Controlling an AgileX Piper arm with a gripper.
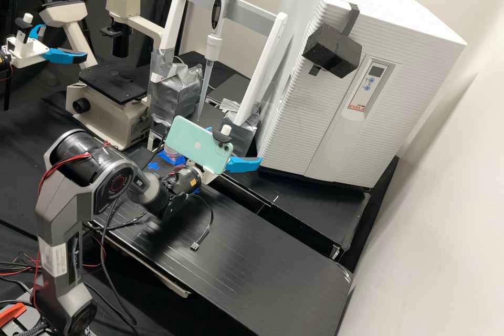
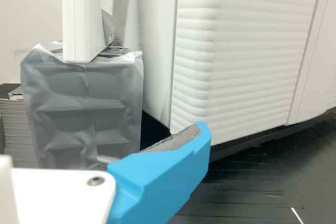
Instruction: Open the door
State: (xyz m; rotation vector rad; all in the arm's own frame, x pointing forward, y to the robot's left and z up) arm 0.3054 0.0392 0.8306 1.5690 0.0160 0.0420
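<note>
White cabinet door (image 1: 294, 131), apparently shut, near the worktop's (image 1: 315, 205) far right corner. Empty jaws stand apart just beside it. Best tuck one jaw behind its side edge (image 2: 172, 77), then swing gently outward.

There's a ribbed white door (image 2: 252, 51) — a grey-taped block (image 2: 84, 108) near it.
</note>
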